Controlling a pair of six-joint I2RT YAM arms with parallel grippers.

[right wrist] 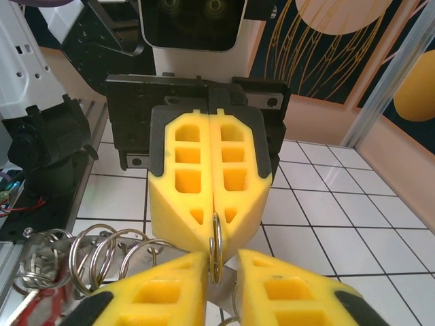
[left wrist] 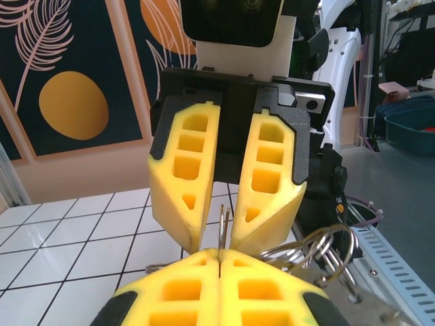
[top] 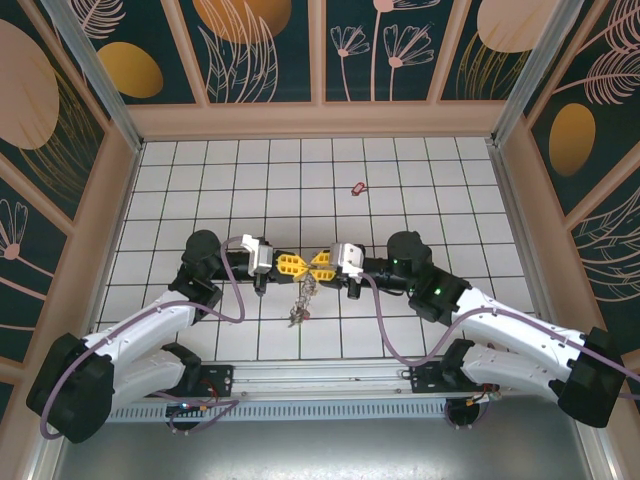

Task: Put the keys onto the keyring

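Above the tiled floor, my two grippers meet tip to tip. The left gripper is shut on the edge of the keyring, a thin grey metal ring standing on edge. My right gripper faces it with its fingers slightly apart around the same ring; there is a gap on one side. A bunch of smaller rings and keys hangs below the grippers. One key with a red tag lies alone on the floor farther back.
Patterned walls with wooden borders enclose the white tiled floor on three sides. A metal rail runs along the near edge between the arm bases.
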